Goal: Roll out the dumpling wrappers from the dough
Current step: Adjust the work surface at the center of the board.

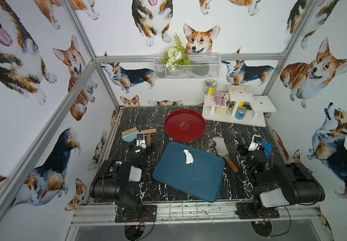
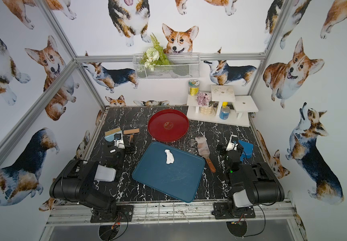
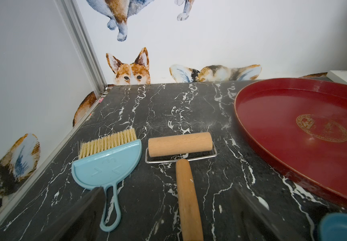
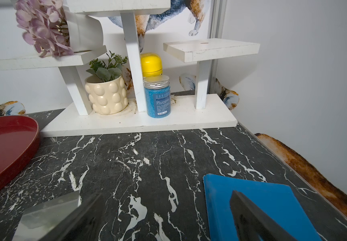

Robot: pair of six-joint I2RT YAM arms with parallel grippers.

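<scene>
Dough point(image 1: 188, 157): white matte elongated lump, lying unrolled on far half of rectangular dark-blue plastic tray point(image 1: 189, 179).
Round red plate point(image 1: 184, 124): just beyond tray's far edge.
Wooden roller point(image 3: 180, 144): left of tray's far corner. Pale-blue brush point(image 3: 108, 164) on its side away from tray.
Steel spatula point(image 1: 220, 146): just beside tray's right edge.
Left gripper point(image 3: 168, 188): left of tray, jaws spread wide, empty, roller handle between them.
Right gripper point(image 4: 166, 194): right of tray, jaws spread wide, empty, one finger over flat blue scraper point(image 4: 220, 198).
</scene>
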